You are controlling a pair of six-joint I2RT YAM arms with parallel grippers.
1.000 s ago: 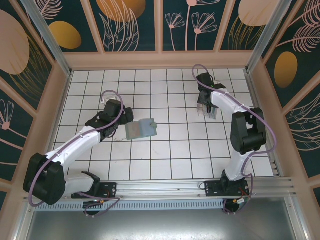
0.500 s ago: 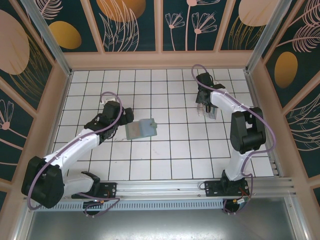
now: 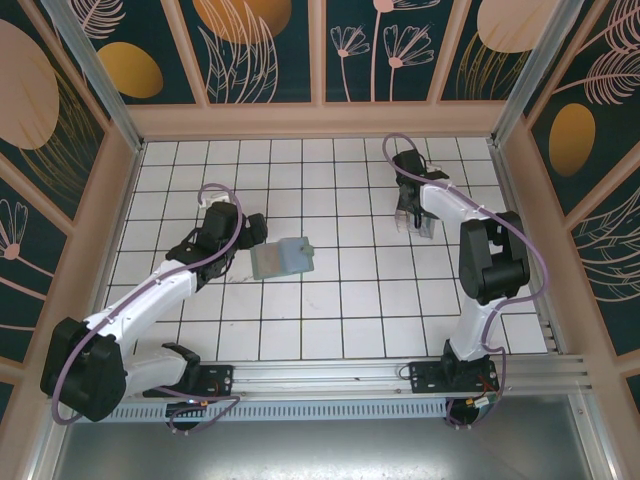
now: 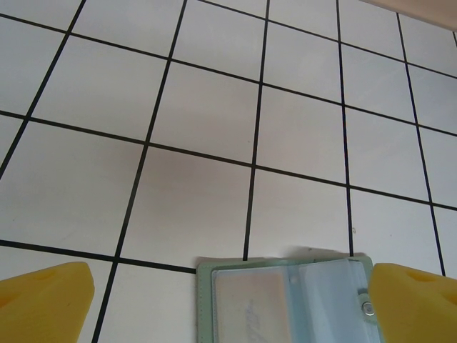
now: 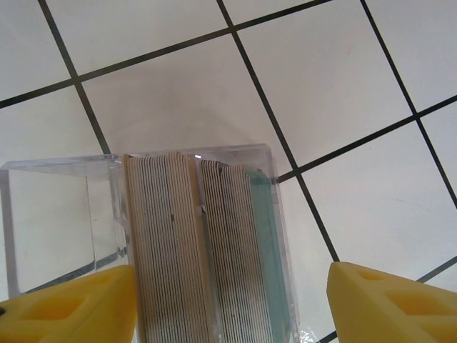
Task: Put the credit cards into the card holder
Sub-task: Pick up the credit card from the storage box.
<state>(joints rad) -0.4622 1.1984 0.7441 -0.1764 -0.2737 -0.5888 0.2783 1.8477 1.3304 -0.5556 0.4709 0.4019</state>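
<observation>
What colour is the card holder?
The card holder is sage green, with clear pockets inside; the left wrist view shows it best.

Bright, even light from overhead, and it's sharp right across.
Soft grey shadows pool on the white table (image 3: 330, 310) under the arms (image 3: 150, 295); tiny glint on the clear box (image 5: 57, 207) rim; cards (image 5: 214, 250) crisp, edge by edge.

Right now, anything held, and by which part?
Nothing held: left gripper open at the sage-green card holder, right gripper open at the clear plastic stand.
</observation>
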